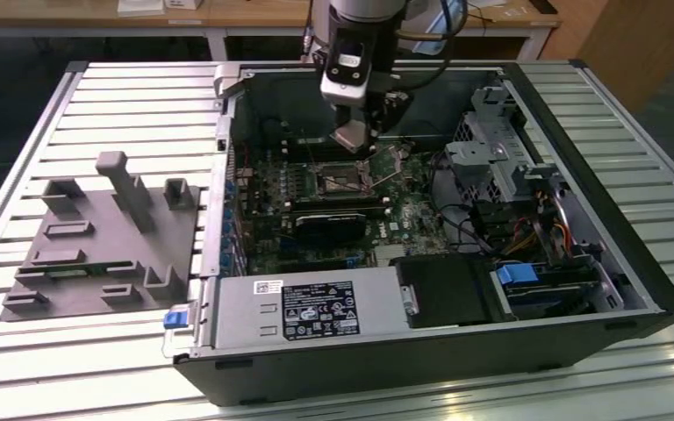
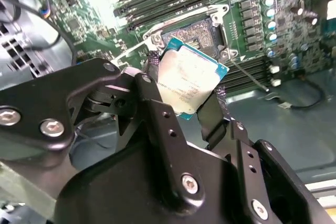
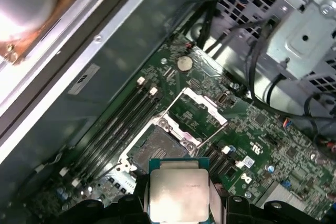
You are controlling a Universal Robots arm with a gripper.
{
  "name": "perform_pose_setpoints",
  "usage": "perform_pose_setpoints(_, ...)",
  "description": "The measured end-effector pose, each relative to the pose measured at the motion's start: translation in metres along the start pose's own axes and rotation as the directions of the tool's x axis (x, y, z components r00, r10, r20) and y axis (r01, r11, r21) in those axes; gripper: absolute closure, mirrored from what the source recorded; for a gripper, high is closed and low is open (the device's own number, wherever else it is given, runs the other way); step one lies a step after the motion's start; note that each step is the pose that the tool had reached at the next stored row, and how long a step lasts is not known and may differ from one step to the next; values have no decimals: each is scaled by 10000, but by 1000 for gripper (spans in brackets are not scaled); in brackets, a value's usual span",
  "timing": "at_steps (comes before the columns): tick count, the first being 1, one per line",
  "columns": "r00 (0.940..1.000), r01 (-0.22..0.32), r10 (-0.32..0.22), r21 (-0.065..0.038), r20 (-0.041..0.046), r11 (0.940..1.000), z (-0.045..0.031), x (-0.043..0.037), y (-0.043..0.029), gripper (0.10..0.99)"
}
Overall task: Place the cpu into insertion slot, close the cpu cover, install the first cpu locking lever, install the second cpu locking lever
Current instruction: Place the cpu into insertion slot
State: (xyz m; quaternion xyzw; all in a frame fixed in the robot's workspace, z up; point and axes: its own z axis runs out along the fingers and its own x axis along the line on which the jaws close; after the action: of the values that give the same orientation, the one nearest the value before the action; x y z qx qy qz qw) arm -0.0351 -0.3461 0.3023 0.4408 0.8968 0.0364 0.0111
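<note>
The work surface is a slatted metal table (image 1: pixel 103 96), with a wooden-topped bench (image 1: pixel 255 13) along its far edge. A grey fixture block (image 1: pixel 103 237) with several uprights lies on the slats at the exterior view's left. An open computer case (image 1: pixel 618 289) lies on its side just beside the block and takes up the centre and the exterior view's right. Inside the case, a silver power supply (image 1: pixel 302 311) runs along the near wall. A metal drive cage (image 1: pixel 490 149) with loose cables stands at the exterior view's right, and a black fan unit (image 1: pixel 331 224) sits on the green motherboard (image 1: pixel 413 224) near the middle. The arm reaches down into the far half of the case. Its gripper (image 2: pixel 185 90) is clamped on the cpu (image 2: pixel 191 74), with one black finger (image 2: pixel 153 74) on each of two opposite edges and the silver-grey top facing the cameras. The cpu hangs above the insertion slot (image 3: pixel 157 148) and is not seated — the slot's dark centre is exposed. The cpu cover (image 3: pixel 197 109) is swung up and back from the slot, so its square window shows the board behind. Long black memory slots (image 3: pixel 121 124) run along both sides of the slot. The case walls enclose the board on all sides — open room lies upward, through the open face of the case.
</note>
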Motion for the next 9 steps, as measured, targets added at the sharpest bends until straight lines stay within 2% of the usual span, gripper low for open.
perform_pose_setpoints(5,9958,-910,910,-14,68,9958,27,0,-2,545)
perform_pose_setpoints(9,9867,-1623,1623,-30,121,9867,44,-1,-3,545)
